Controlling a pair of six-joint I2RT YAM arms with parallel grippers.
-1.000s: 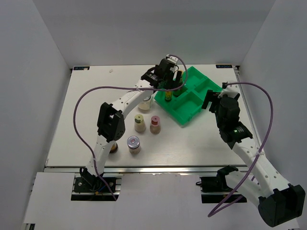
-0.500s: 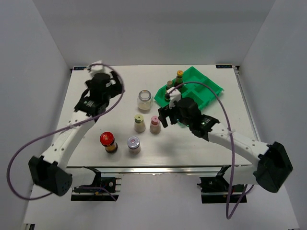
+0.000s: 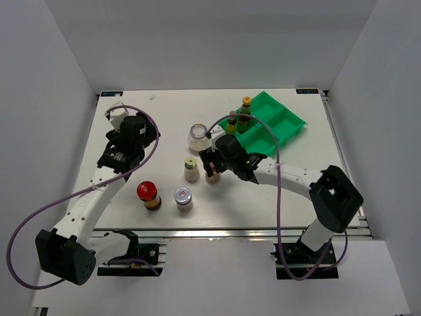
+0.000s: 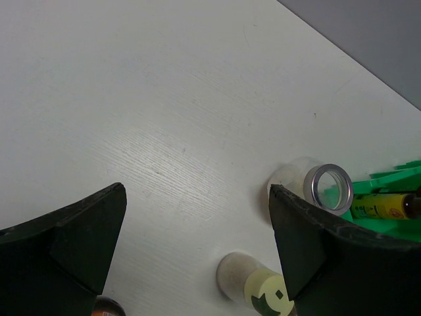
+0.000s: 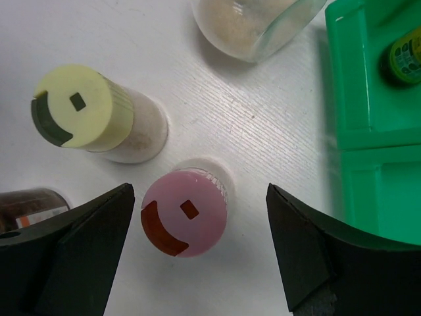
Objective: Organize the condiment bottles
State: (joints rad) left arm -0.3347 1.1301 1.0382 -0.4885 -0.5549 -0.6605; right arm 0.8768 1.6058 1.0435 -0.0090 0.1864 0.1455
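My right gripper [image 3: 210, 162] is open and hangs over the pink-capped shaker [image 5: 184, 212], which stands upright between its jaws without touching them; the shaker is partly hidden in the top view [image 3: 212, 176]. The yellow-green-capped shaker [image 3: 191, 169] stands just left of it. The clear glass jar [image 3: 198, 135] stands behind them. The red-lidded jar [image 3: 148, 195] and the silver-lidded jar [image 3: 183, 197] stand near the front. A yellow-capped bottle and a pinkish-brown-capped bottle stand in the green tray [image 3: 279, 125]. My left gripper [image 3: 142, 131] is open and empty at the far left.
In the left wrist view the glass jar [image 4: 314, 187], the yellow-green shaker [image 4: 258, 288] and the tray's corner [image 4: 395, 178] lie ahead of the open gripper [image 4: 197, 191]. The right wrist view shows the tray's edge [image 5: 368, 105] to the right of the gripper [image 5: 200, 191].
My left arm left the tray, where a yellow-capped bottle now stands, and drew back to the far left. My right arm swung in from the right and now hangs over the pink-capped shaker.
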